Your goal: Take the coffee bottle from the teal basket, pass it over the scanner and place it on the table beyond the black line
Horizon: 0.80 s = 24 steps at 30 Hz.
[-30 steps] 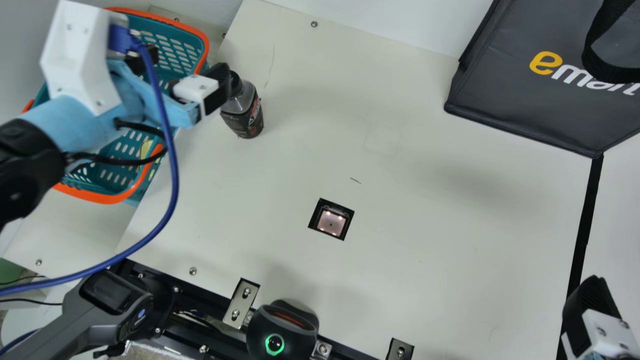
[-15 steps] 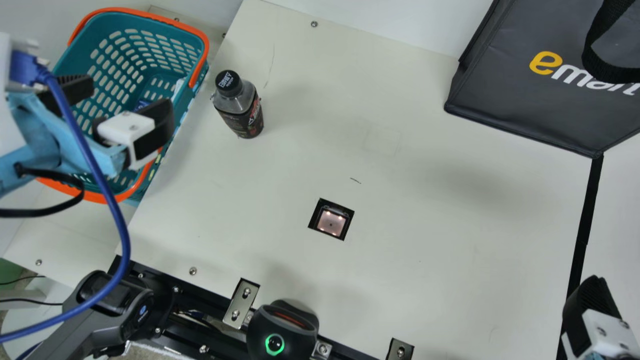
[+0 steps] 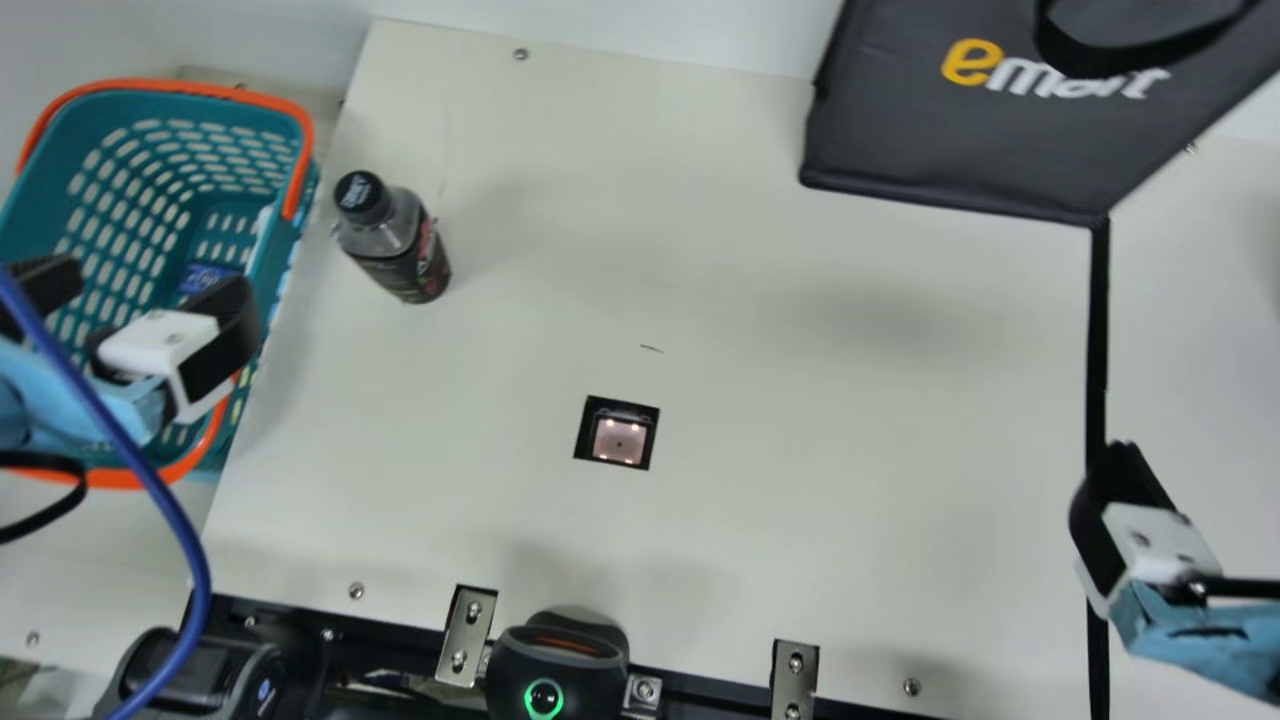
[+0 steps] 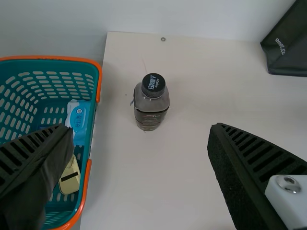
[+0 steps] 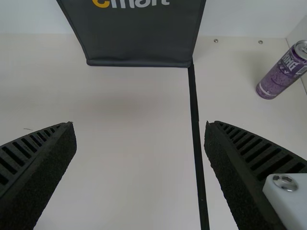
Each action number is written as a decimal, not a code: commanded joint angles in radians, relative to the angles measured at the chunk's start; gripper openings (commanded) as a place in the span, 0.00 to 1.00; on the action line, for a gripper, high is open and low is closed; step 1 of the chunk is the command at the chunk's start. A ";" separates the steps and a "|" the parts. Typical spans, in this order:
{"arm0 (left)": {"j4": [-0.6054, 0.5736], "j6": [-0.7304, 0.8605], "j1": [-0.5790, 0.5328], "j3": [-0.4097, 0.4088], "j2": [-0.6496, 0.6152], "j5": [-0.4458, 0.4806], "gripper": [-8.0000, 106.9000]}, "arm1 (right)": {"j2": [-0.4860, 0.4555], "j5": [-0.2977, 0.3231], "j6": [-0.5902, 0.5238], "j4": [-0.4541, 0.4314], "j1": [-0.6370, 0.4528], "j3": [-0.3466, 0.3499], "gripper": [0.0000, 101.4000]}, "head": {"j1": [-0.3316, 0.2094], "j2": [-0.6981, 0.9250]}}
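Presently our left claw point(image 3: 148, 288), near one teal basket point(image 3: 200, 88), and our right claw point(image 3: 1115, 490), near one black line point(image 3: 1097, 340), both gape wide and empty, while we see one coffee bottle point(image 3: 393, 240) upright near the left edge of the tabletop point(image 3: 820, 450), towards its far corner.

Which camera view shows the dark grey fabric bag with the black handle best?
The main view: the dark grey fabric bag shows its black handle and both lower corners there. The right wrist view shows its lower front; the left wrist view, a lower corner.
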 commanded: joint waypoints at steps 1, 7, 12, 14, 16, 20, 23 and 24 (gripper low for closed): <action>0.000 0.000 0.000 0.000 0.000 0.000 0.85 | 0.000 0.000 0.000 0.000 0.000 0.000 0.94 | -0.029 -0.092; 0.000 0.000 0.000 0.000 0.000 0.000 0.85 | 0.000 -0.001 0.000 0.000 0.000 0.000 0.94 | -0.029 -0.115; 0.000 0.000 0.000 0.000 0.000 0.000 0.85 | 0.000 -0.001 0.000 0.000 0.000 0.000 0.94 | -0.029 -0.115; 0.000 0.000 0.000 0.000 0.000 0.000 0.85 | 0.000 -0.001 0.000 0.000 0.000 0.000 0.94 | -0.029 -0.115; 0.000 0.000 0.000 0.000 0.000 0.000 0.85 | 0.000 -0.001 0.000 0.000 0.000 0.000 0.94 | -0.029 -0.115; -0.001 -0.002 0.001 0.002 0.001 -0.003 0.85 | 0.000 -0.001 0.000 0.000 0.000 0.000 0.94 | -0.029 -0.115; 0.000 -0.005 0.003 0.013 0.003 -0.012 0.85 | 0.000 -0.001 0.000 0.000 0.000 0.000 0.94 | -0.029 -0.115; 0.000 -0.006 0.005 0.018 0.005 -0.016 0.85 | 0.000 -0.001 0.000 0.000 0.000 0.000 0.94 | -0.029 -0.115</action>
